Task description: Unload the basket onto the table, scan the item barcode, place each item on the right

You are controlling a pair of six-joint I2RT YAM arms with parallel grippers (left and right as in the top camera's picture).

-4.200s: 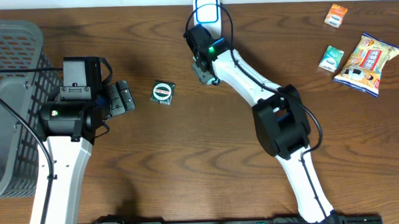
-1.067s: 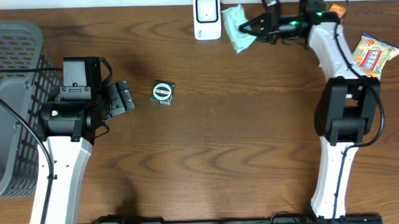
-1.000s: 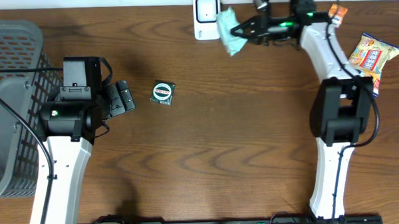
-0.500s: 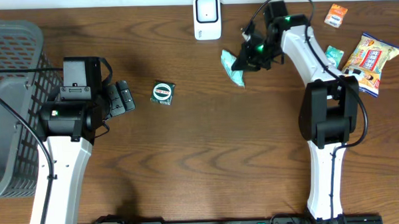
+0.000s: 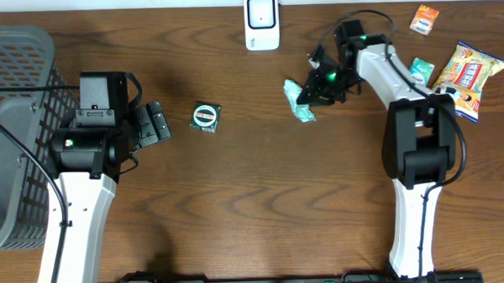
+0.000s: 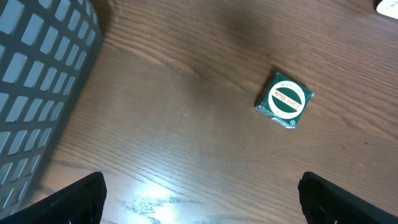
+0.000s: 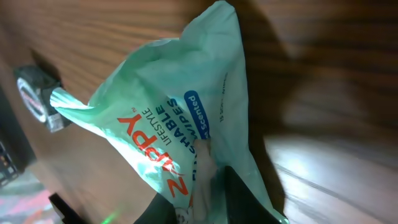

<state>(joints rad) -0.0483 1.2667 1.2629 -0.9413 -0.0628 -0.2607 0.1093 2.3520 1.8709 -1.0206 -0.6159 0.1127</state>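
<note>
Wipes pack (image 5: 299, 103) held in right gripper (image 5: 314, 86)

The table (image 5: 262, 200) carries every item listed except the pack of wipes.

- The basket (image 5: 15, 99) stands at the far left edge.
- The scanner (image 5: 262, 22) sits at the back edge, about centre.
- A small box (image 5: 206, 117) lies left of centre, near the left gripper (image 5: 160, 122) on its right side and well apart from the basket.
- The pack of wipes (image 5: 298, 105) is right of centre, in front of the scanner and to its right. The right gripper (image 5: 311, 89) is at the pack's right side and holds it.
- A snack bag (image 5: 467, 77) lies at the far right, with a small packet (image 5: 419, 71) just beside it on the left.
- A carton (image 5: 425, 19) lies behind both, near the back edge.
</note>
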